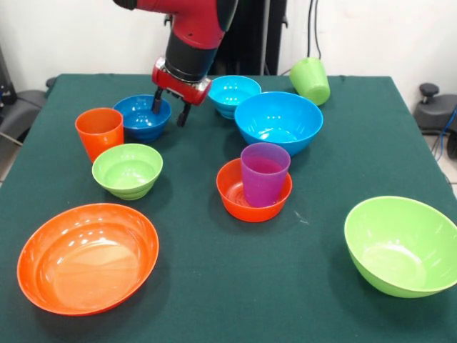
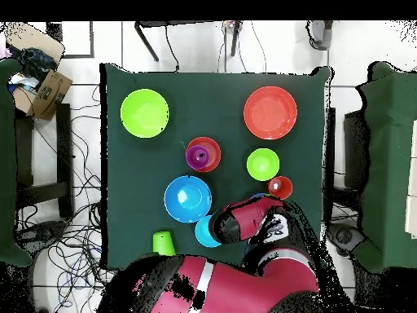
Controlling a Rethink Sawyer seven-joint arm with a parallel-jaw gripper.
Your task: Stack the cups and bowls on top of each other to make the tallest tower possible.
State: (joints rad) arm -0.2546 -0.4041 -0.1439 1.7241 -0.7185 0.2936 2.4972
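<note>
My gripper [image 1: 171,107] is open and hangs at the right rim of the small dark blue bowl [image 1: 141,117], one finger over the bowl's inside and one outside it. An orange cup [image 1: 99,132] stands just left of that bowl. A purple cup [image 1: 264,173] stands upright in a small orange bowl [image 1: 253,196]; this is the only stack. A lime green cup [image 1: 310,80] lies tilted at the far right. In the overhead view my arm [image 2: 244,220] hides the gripper and most of the dark blue bowl.
A small lime green bowl [image 1: 127,169], a large orange bowl [image 1: 87,257], a large lime green bowl [image 1: 401,244], a large blue bowl [image 1: 278,121] and a small light blue bowl [image 1: 233,93] stand apart on the green table [image 1: 214,286].
</note>
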